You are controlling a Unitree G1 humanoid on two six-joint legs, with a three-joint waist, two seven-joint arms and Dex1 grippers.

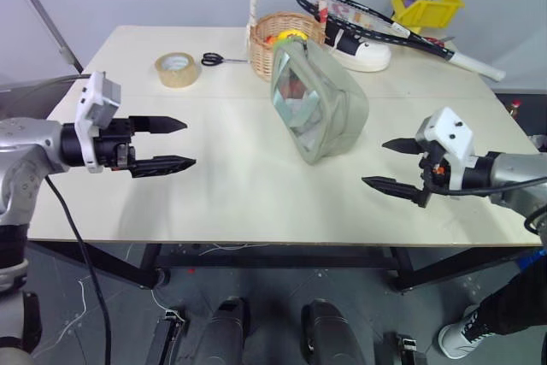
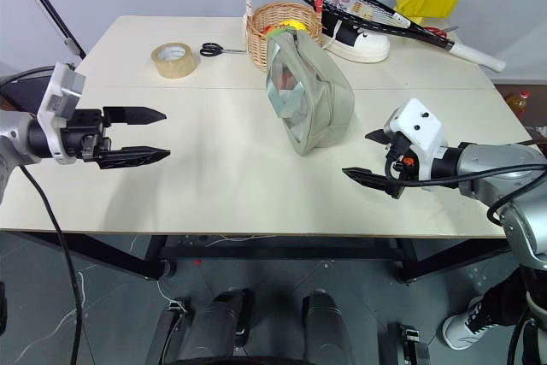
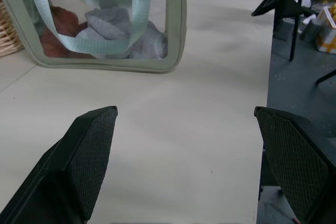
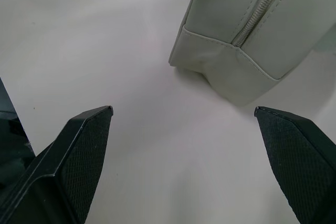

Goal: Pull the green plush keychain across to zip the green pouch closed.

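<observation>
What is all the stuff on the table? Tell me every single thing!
green pouch: one, pale green, table middle
green plush keychain: one, bright green, pouch's far end
basket: one, wicker, behind pouch
tape roll: one, tan, far left
scissors: one, black handles, between tape and basket
racket: one, black, far right
shoe: one, white, under racket
bin: one, yellow, table's far right corner
left gripper: one, black, open
right gripper: one, black, open
</observation>
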